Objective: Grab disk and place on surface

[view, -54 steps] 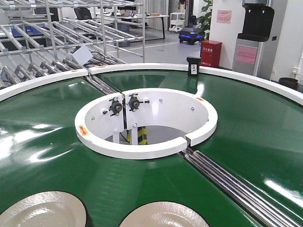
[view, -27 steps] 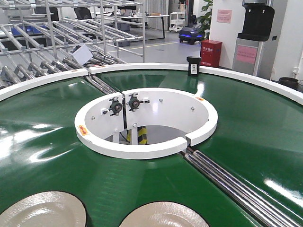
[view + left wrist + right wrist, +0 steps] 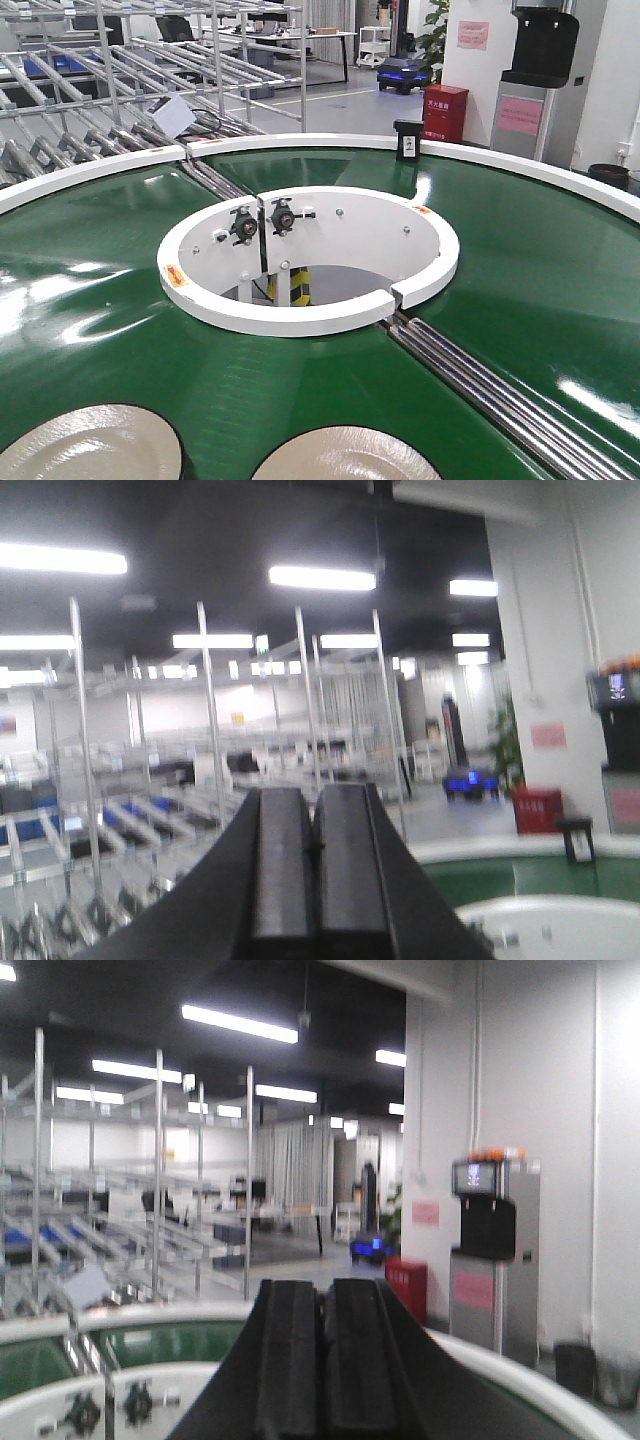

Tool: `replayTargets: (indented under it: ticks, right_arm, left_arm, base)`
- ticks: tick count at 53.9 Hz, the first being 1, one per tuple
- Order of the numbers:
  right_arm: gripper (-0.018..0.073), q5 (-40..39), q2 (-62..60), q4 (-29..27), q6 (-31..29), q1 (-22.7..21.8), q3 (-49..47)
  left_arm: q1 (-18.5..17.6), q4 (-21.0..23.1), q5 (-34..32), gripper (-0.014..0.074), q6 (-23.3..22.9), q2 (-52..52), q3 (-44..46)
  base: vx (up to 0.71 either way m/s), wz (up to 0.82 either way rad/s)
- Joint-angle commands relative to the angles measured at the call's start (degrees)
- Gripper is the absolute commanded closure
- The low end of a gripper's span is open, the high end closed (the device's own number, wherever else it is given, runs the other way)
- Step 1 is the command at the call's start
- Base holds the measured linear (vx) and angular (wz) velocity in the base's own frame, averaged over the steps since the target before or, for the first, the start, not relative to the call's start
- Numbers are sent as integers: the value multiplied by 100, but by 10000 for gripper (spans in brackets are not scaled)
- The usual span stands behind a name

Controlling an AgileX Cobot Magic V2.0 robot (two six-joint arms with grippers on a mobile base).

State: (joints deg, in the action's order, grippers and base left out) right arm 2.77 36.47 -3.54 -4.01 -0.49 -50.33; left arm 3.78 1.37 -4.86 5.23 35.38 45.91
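Two pale, shiny round disks lie on the green conveyor belt (image 3: 520, 250) at the bottom edge of the front view, a left disk (image 3: 85, 445) and a right disk (image 3: 345, 458), both cut off by the frame. Neither arm shows in that view. My left gripper (image 3: 314, 798) is shut with its dark fingers pressed together, raised and pointing out over the hall. My right gripper (image 3: 324, 1288) is likewise shut on nothing, aimed level above the belt's far rim. The grey steel tabletop is out of view.
A white ring wall (image 3: 310, 315) surrounds the belt's central hole. A strip of steel rollers (image 3: 480, 385) crosses the belt at the right. A small black box (image 3: 408, 140) stands on the far white rim. Metal racks (image 3: 100, 90) fill the back left.
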Motion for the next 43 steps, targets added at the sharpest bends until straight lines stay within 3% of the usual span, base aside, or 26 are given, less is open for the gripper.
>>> replayTargets:
  ticks: [1,16,24,29,43]
  right_arm:
    - [568,-319,580,4,-10,-31,-306]
    - [559,-159,1429,-8,101,-31,-299]
    - [491,50,1462,-7,266,-31,-299]
    - [393,82,1462,-2,266,-31,-299]
    - [-94,74,1462,-2,266,-31,-299]
  left_arm:
    - [-4,53,-287,598,3,571,242]
    - [-4,53,303,583,-35,1213,236]
    - [-4,58,436,503,-35,1331,236]
    - [-4,58,486,405,-35,1344,236]
    - [-4,58,566,74,-35,1344,236]
  base:
    - [0,0]
    - [0,0]
    - [0,0]
    - [0,0]
    - [0,0]
